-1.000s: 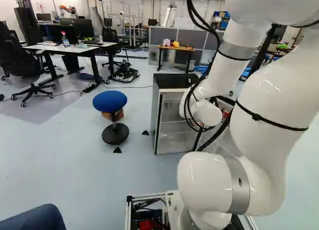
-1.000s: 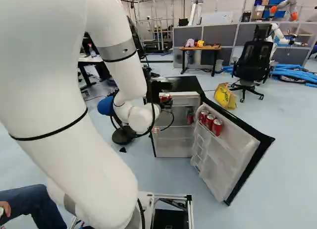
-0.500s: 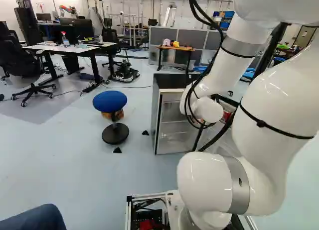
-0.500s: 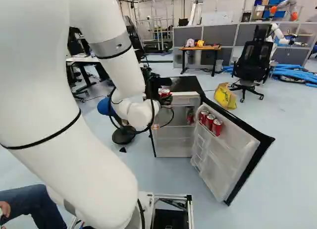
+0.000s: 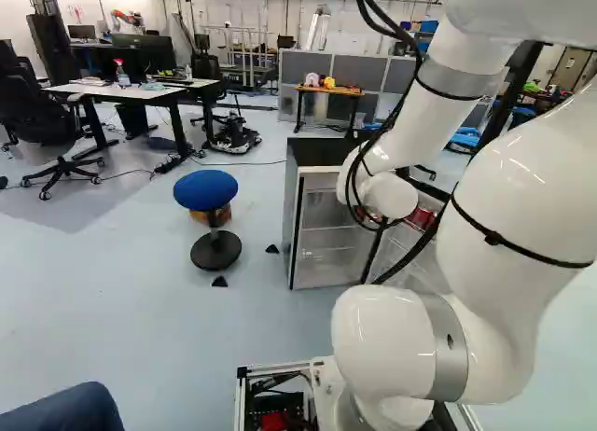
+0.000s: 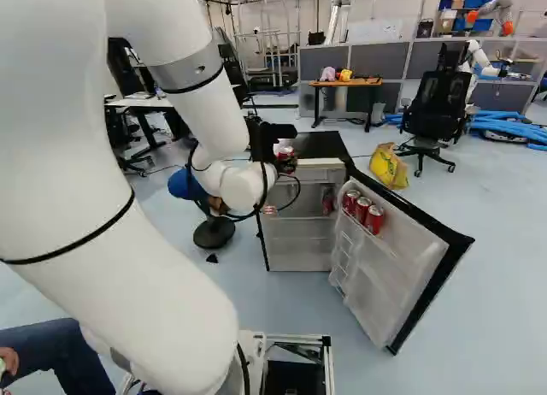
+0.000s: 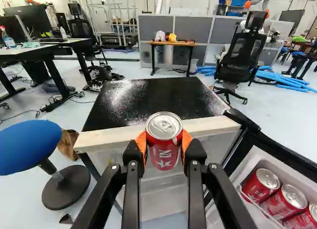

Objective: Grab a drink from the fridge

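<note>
Fridge (image 7: 153,102) is found with door (image 6: 402,258) opened; three cans (image 7: 286,201) are racked therein. One red can (image 7: 164,145), by the fridge's top front edge, is grasped between the fingers (image 7: 141,143). Grabbing is judged complete; carrying away remains.

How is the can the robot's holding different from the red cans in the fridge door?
The held can is squeezed between the gripper's two orange pads, while the door cans aren't gripped at all. The held can is by itself, up in front of the fridge; the door cans sit in a row of three inside the open door. Both kinds are red with shiny silver tops.
</note>
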